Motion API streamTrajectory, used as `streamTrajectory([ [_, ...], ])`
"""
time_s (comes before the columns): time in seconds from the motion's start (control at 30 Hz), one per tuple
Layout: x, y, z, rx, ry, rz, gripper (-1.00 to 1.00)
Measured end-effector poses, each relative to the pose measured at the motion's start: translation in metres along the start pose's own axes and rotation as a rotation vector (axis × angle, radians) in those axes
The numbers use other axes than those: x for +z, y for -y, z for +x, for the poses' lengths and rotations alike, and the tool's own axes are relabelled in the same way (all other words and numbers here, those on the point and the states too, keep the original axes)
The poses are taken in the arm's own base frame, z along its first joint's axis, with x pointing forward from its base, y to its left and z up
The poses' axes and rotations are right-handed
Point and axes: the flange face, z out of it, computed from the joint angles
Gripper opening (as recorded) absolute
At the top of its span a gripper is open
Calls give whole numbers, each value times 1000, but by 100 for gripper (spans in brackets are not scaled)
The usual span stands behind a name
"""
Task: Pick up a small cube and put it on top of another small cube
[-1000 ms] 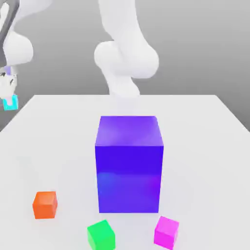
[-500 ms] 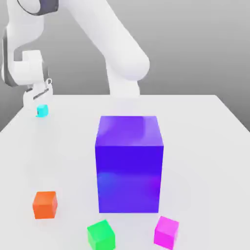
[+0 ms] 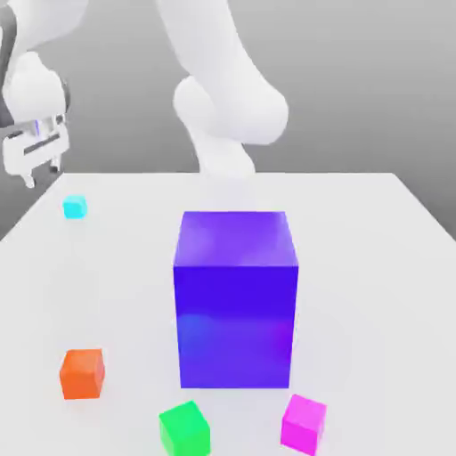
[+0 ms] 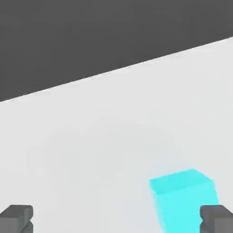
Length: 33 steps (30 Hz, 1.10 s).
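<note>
Four small cubes lay on the table [image 3: 374, 232] in the exterior view: the magenta-pink cube [image 3: 304, 424] sat near the front, apart from the open, empty gripper [image 3: 42, 172]. From the hand view, its fingertips [image 4: 16, 217] stood spread beside the cyan cube [image 4: 182, 197].

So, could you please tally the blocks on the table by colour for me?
Cyan small cube: 1
Orange small cube: 1
Green small cube: 1
Magenta-pink small cube: 1
Large blue-purple block: 1
Total: 5
</note>
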Motion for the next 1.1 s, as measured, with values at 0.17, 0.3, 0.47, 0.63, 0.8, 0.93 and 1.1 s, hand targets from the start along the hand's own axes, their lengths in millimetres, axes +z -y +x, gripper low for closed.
streamTrajectory([
  [0.17, -38, 79, -98, -125, 20, 30, 100],
  [0.3, -61, 120, -190, -228, 46, 47, 100],
  [0.47, -83, 143, -322, -368, 91, 56, 100],
  [0.63, -91, 123, -479, -446, 130, 29, 100],
  [0.8, -80, 60, -616, -475, 152, -23, 100],
  [0.93, -61, -8, -697, -490, 157, -70, 100],
  [1.1, -27, -109, -772, -503, 149, -132, 100],
])
